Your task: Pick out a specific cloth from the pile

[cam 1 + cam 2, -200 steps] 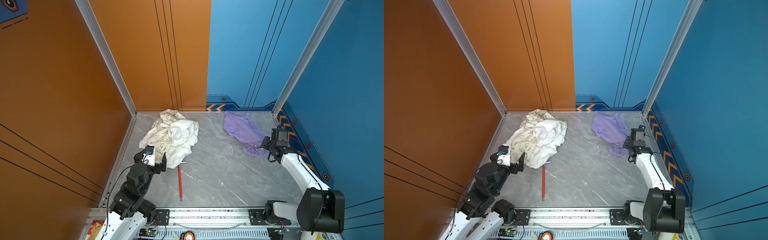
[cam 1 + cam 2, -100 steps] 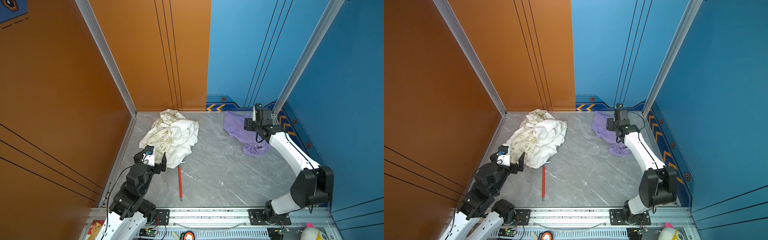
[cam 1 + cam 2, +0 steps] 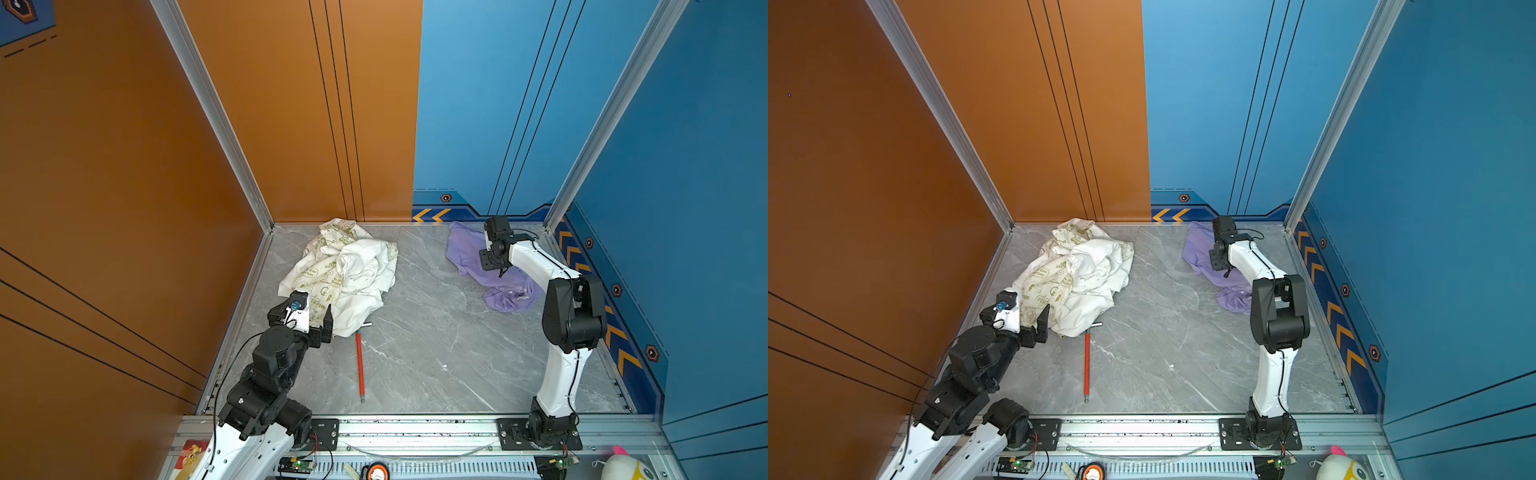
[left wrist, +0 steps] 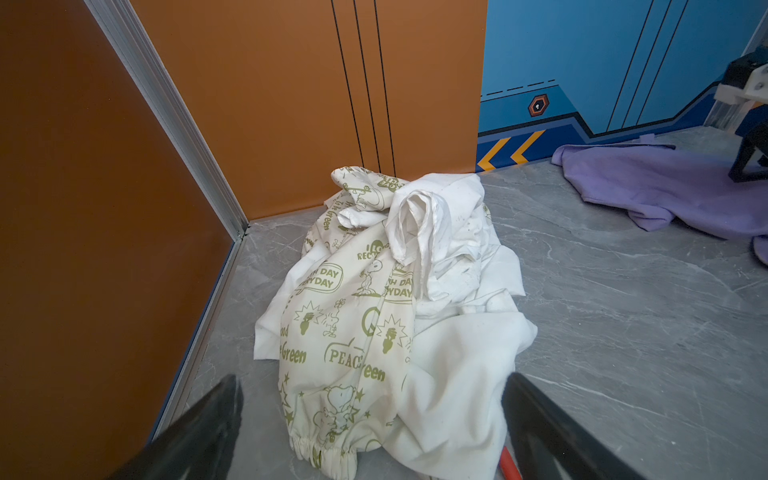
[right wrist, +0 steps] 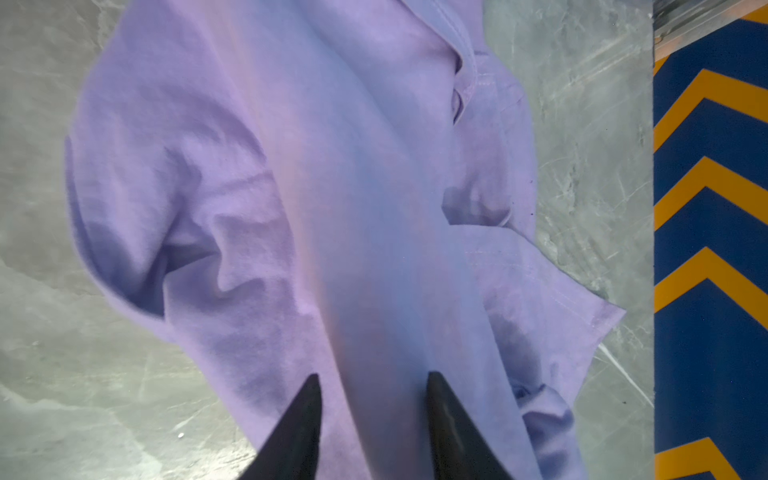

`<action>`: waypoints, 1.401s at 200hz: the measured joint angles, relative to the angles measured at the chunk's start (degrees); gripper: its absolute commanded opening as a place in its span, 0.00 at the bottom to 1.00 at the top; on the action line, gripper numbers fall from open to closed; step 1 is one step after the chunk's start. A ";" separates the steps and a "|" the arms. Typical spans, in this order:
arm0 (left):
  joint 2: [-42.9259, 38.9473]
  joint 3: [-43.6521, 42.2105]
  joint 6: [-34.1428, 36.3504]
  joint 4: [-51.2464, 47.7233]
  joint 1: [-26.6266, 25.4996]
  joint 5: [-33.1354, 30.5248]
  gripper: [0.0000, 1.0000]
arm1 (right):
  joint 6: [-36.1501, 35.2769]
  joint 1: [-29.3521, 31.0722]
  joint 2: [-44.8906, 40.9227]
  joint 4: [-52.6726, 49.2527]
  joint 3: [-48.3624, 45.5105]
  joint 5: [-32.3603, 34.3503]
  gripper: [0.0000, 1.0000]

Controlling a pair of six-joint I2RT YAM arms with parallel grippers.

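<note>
Much floor [image 3: 428,345] between wide, empty left fingers [image 4: 540,419] and right fingers [image 5: 305,419], cloth [image 5: 291,166] grip unclear

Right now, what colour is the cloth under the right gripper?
Cloth: plain lavender; best in right wrist view.

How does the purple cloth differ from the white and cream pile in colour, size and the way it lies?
Colour: the purple cloth is plain lavender; the pile is white and cream with olive-green print. Size: the purple cloth is smaller than the pile. Pose: the purple cloth lies spread and low; the pile is bunched up higher. Both are soft fabric on the grey table, lying apart.
</note>
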 measured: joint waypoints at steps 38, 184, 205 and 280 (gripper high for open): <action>0.00 0.00 0.00 0.00 0.00 0.00 0.98 | -0.24 -1.90 1.46 -0.66 3.50 -0.20 0.03; 0.04 0.00 -0.02 0.00 0.00 0.00 0.98 | 8.57 -10.99 -21.40 11.34 5.95 -8.83 0.06; 0.04 0.00 -0.02 0.00 0.00 0.00 0.98 | 9.86 -11.19 -27.65 13.16 -7.82 -8.33 0.32; 0.00 0.00 -0.04 0.02 0.00 0.20 0.98 | 13.25 -11.30 -38.45 10.19 -30.29 -14.25 0.76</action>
